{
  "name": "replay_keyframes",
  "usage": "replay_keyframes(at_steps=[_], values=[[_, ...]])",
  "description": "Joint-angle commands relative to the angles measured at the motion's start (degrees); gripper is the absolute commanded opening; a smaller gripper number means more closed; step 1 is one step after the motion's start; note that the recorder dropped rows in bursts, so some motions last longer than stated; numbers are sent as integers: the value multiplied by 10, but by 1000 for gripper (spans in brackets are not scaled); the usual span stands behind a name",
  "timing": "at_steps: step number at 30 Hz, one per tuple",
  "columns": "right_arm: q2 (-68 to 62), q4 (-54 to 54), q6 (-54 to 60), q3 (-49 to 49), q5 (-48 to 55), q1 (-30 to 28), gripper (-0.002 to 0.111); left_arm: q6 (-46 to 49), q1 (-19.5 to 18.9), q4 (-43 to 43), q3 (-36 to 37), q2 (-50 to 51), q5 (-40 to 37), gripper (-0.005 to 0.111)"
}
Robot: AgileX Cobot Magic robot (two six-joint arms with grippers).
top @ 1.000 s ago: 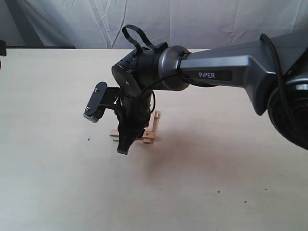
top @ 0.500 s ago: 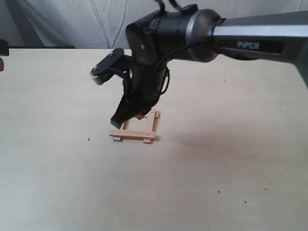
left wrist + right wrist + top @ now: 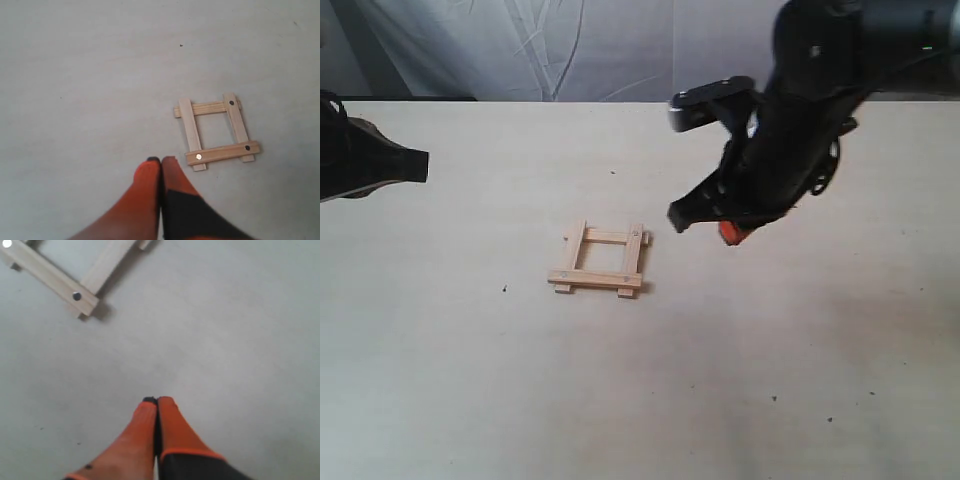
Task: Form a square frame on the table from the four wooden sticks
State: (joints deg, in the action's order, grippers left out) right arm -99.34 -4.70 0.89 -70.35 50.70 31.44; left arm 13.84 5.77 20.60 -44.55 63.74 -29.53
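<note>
The square frame (image 3: 599, 259) was seen laid flat on the bench (image 3: 770, 380), apart from the left tool (image 3: 161, 160) and right tool (image 3: 157, 401), both clenched empty. Its four wooden sticks (image 3: 222, 152) were judged light, stiff and easily knocked askew, each best gripped mid-length.

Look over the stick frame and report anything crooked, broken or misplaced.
Nothing stands out. The square frame lies flat on the table, all four corners overlapping, ends sticking out slightly. The left gripper and right gripper are shut, clear of it.
</note>
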Motion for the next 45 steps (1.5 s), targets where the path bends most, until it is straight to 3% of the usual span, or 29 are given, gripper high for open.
replay_keyframes(at_steps=[1, 6, 13, 16, 25, 30, 45], values=[[97, 3, -23, 89, -36, -54, -1, -4, 4, 4, 4, 1, 9, 0], [219, 47, -62, 166, -66, -105, -1, -4, -15, 9, 4, 1, -5, 0], [402, 207, -147, 231, -72, -114, -1, -14, -82, 11, 4, 0, -54, 0], [484, 220, -147, 263, -102, -114, -1, -14, -82, -10, 10, -20, -64, 0], [687, 209, -147, 376, -184, -114, -1, 2, -80, -17, 86, -167, 9, 0], [733, 209, -146, 417, -235, -114, -1, 2, -80, -16, 121, -221, 68, 0], [739, 210, -146, 426, -245, -114, -1, 2, -80, -20, 122, -257, 68, 0]])
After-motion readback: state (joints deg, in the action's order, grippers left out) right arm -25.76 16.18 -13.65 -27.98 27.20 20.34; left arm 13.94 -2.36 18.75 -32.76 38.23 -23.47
